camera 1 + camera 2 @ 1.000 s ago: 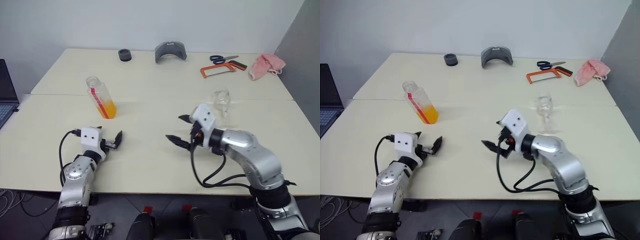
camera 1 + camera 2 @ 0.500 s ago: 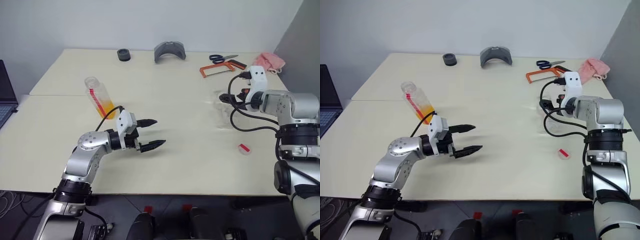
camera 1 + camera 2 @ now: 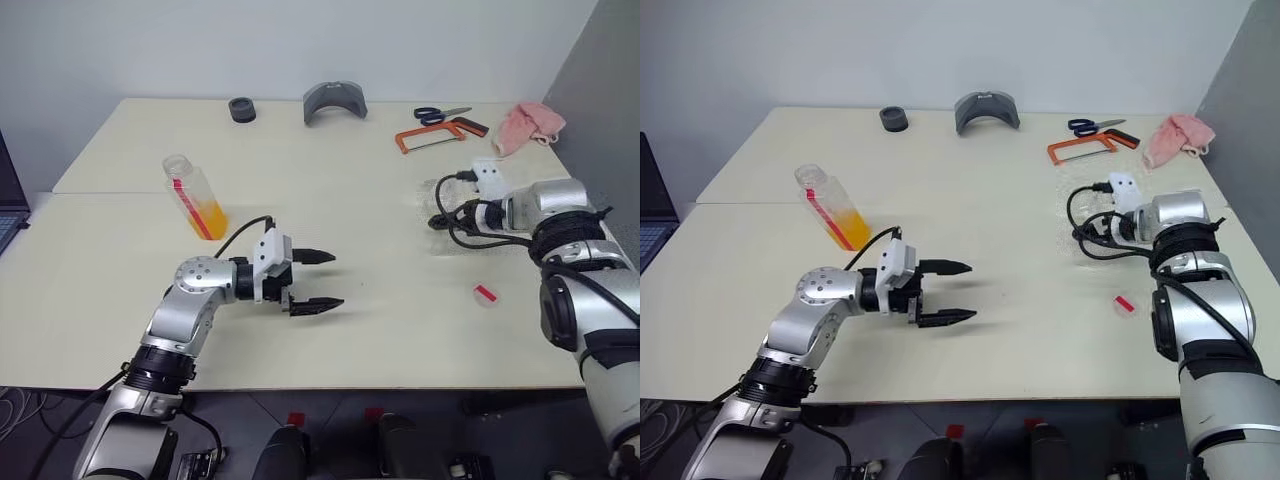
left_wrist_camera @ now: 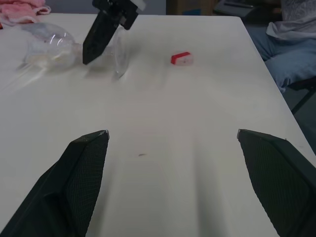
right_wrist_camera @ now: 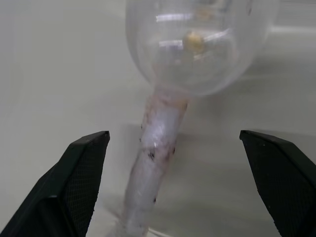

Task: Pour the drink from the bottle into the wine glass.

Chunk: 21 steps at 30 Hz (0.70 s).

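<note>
bottle: The bottle stands uncapped and leaning on the table's left side, orange drink in its lower part, nothing holding it.
left gripper: My left gripper hangs over mid-table, well right of the bottle, fingers spread wide and holding nothing, pointing toward the glass side.
wine glass: The wine glass lies on its side on the right half of the table, empty.
right gripper: My right gripper is at the glass, fingers spread wide with the stem between them, not yet pinched.
cap: A red-and-white cap lies on the table nearer me than the glass.
doing it well: I judge the step is picking up the lying glass; I should close gently on the stem below the bowl and set it upright on its foot before fetching the bottle.
what the views add: My right wrist view shows the stem sitting between my fingers, which the head views hide behind arm and cable. My left wrist view shows the glass from the side with my right finger by it.
</note>
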Available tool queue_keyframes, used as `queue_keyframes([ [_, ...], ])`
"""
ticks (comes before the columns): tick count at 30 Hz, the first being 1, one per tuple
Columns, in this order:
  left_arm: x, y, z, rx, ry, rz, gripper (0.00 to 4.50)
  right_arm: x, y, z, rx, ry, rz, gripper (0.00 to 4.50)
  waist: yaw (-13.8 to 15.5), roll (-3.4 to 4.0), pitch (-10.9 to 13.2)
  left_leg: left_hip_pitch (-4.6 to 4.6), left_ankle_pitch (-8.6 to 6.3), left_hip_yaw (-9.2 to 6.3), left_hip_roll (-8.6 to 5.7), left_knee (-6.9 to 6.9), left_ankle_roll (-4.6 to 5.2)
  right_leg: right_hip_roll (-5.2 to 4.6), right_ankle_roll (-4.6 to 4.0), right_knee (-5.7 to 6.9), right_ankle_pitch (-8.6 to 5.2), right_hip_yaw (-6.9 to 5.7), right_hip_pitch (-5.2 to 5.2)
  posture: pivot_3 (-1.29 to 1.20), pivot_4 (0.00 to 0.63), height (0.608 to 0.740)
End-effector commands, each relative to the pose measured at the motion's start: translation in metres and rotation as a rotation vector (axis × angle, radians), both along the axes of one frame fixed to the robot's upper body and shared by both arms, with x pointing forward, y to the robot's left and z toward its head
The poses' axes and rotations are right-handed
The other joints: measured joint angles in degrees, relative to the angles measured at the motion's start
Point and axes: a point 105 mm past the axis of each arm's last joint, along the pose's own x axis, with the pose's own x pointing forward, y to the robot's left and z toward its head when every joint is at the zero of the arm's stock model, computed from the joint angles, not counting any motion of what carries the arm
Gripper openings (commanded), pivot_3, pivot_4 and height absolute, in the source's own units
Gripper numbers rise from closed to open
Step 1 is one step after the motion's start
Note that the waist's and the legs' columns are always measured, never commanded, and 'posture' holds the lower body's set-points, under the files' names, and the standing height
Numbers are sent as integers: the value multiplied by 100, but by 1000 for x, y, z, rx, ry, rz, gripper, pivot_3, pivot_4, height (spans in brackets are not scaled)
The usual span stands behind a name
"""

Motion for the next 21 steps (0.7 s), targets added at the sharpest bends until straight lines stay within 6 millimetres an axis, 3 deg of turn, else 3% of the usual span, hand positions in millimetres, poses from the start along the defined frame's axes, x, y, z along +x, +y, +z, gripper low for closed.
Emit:
queue_keyframes([
  [1, 1, -3, 6, -2, -52, -16, 4500, 2, 0, 6, -64, -11, 40, 4129, -1, 0, 0, 0, 0, -1, 0, 0, 0, 1, 0, 0, 0, -1, 0, 0, 150, 740],
  [13, 3, -7, 3, 5, -74, -24, 4500, 0, 5, 8, -132, 0, 147, 207, 1, 1, -1, 3, 0, -2, -1, 2, 0, 0, 0, 2, 0, -1, 1, 0, 150, 740],
  [16, 3, -8, 4, 5, -75, -27, 4500, 5, 6, 19, -102, -50, 117, 127, 2, 1, -1, 2, 0, -4, 0, 3, -1, 0, 0, 3, 0, -2, 1, 0, 150, 740],
  [21, 7, -6, 8, -6, -72, -12, 4500, 19, 10, 54, 17, -206, 36, 127, 1, 4, 2, 1, 0, -4, 1, 3, -1, -1, 0, 4, 0, -1, 0, 0, 150, 740],
])
